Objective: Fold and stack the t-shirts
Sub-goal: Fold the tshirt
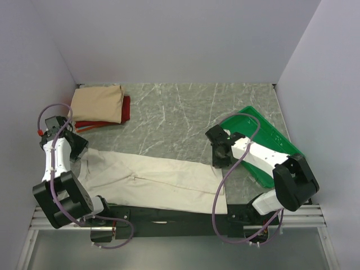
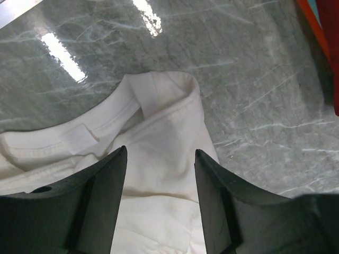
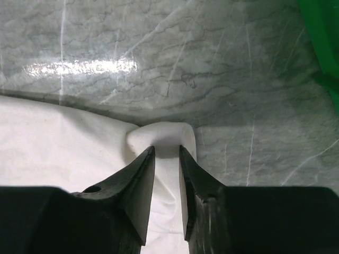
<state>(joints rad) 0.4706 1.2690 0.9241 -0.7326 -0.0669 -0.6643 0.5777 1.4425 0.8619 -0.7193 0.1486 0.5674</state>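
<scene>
Now, mid-fold on the cream shirt (image 1: 163,183) spread along the near edge of the table (image 1: 169,109), my right gripper (image 3: 166,150) is part open around its corner while my left gripper (image 2: 160,152) hangs open above the collar (image 2: 159,87), where I reckon it must clamp next.

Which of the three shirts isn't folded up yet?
The large cream cotton t-shirt, stretched out along the near side; the tan t-shirt and red t-shirt lie folded, stacked far left.
</scene>
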